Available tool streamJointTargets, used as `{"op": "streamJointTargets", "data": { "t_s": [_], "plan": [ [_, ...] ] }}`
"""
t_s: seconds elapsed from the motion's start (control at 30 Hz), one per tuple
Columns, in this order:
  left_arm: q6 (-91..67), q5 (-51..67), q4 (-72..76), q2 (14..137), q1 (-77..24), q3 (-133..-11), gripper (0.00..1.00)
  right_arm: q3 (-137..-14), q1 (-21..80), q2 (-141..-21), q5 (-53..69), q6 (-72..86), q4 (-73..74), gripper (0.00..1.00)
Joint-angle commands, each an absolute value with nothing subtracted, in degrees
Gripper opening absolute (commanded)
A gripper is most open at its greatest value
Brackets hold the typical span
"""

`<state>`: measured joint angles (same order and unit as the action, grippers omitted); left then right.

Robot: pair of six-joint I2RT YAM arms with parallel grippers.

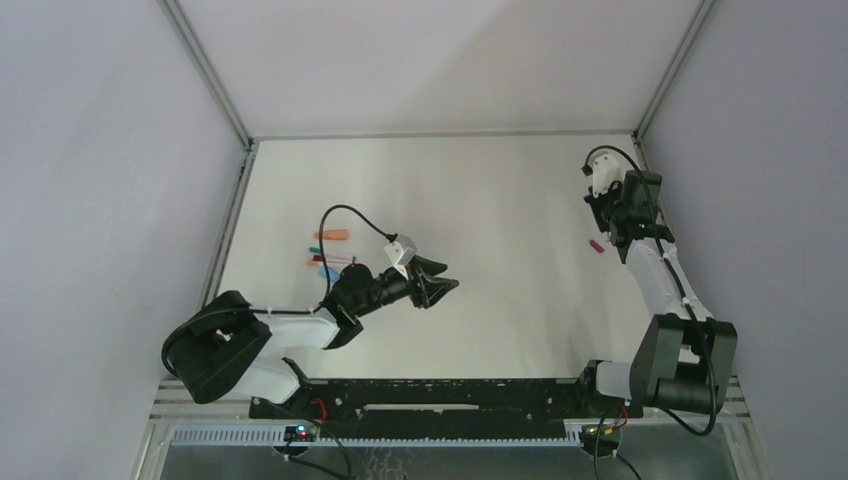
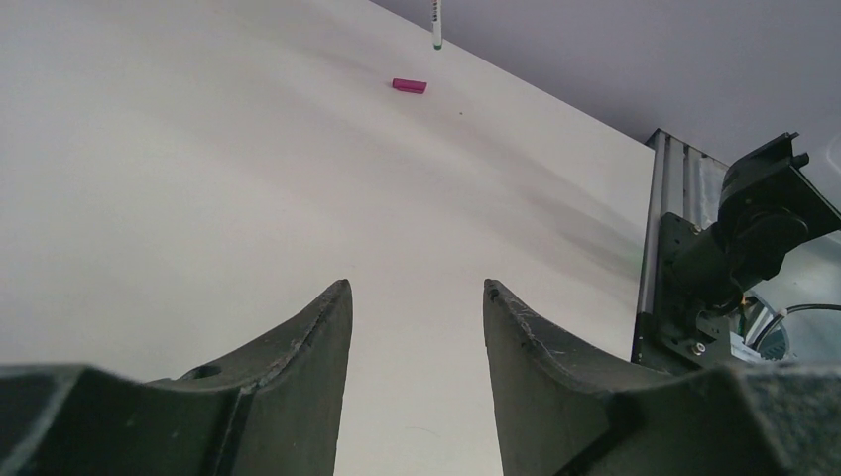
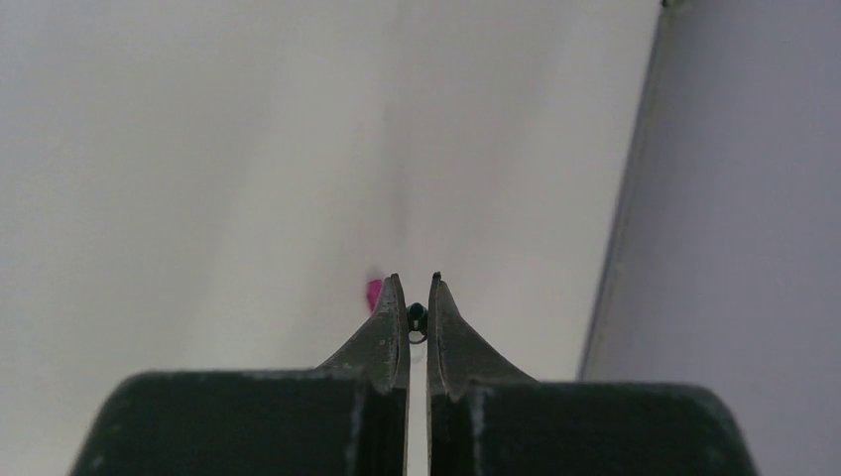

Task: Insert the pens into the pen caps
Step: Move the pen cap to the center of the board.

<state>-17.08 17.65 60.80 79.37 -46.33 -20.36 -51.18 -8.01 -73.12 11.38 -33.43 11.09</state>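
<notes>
I log: right hand pinching slim white teal-tipped pen; left hand released; magenta tubular cap on matte worktop.

I'm holding the left gripper half open, arm crouching low; right gripper is pinching a pen, arm stretching forward.

The left arm's black two-finger gripper hangs over the white bench, fingers half open. Near its wrist, toward the bench's left side, lies a cluster of small coloured plastic pen caps: salmon-orange, teal, red and blue. A short magenta plastic cap lies just beside the right arm's black gripper.
</notes>
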Motion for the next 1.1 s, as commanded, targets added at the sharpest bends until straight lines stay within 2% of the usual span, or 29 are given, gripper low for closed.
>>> {"op": "streamJointTargets", "data": {
  "t_s": [0.0,0.3,1.07],
  "plan": [
    [-15.0,16.6,63.1,77.6,-45.7,-18.9,0.55,-52.4,-8.8,-76.6,3.6,-38.1,3.9,0.00],
    [-15.1,17.3,63.8,77.7,-45.4,-18.6,0.55,-56.0,-11.0,-83.8,9.8,-36.7,6.7,0.00],
    [-15.3,17.6,63.9,78.1,-45.4,-19.0,0.55,-57.6,-10.4,-88.4,14.7,-38.6,8.8,0.00]
  ]
}}
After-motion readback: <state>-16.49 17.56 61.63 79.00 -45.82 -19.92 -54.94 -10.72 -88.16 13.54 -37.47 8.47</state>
